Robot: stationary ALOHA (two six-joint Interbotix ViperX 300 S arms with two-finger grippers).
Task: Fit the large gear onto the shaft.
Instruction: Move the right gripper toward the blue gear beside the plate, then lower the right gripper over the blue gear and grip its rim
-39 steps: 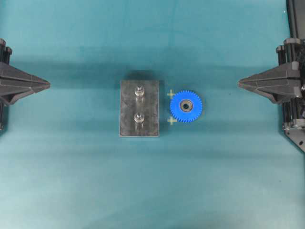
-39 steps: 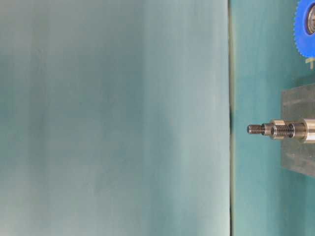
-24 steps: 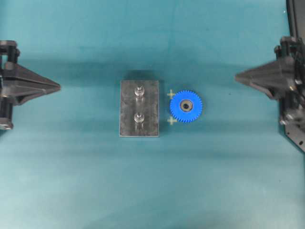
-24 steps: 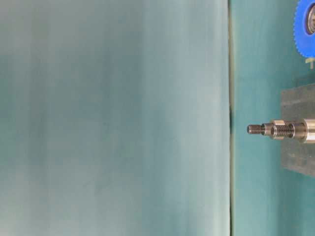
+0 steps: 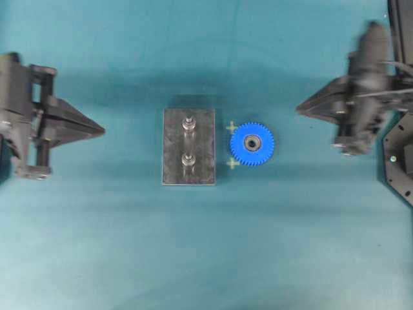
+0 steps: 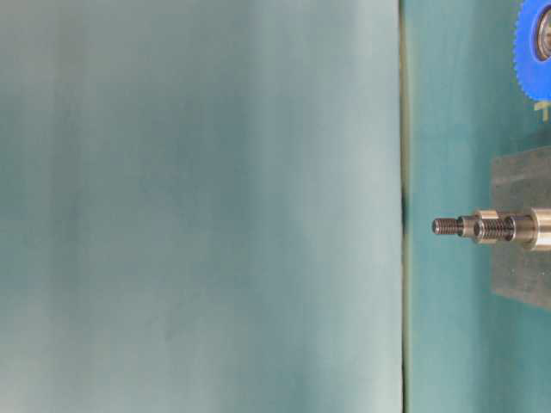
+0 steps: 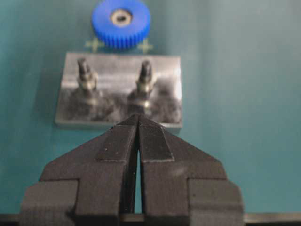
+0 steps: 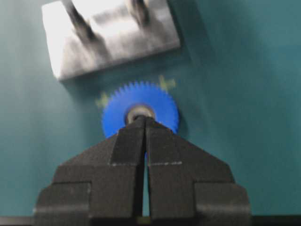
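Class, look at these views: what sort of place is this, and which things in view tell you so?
Probably a robotics lab test bench: a plain teal work surface, two robot grippers, left gripper and right gripper, and an assembly fixture, a grey plate with pegs beside a large gear.

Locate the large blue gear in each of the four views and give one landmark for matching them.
Overhead: the large gear lies just right of centre, beside the grey plate.
Table-level: only a slice shows, cut off at the top right corner.
Left wrist: top centre, beyond the plate.
Right wrist: centre, behind the closed fingertips.
Shared landmark: the grey plate with two pegs.
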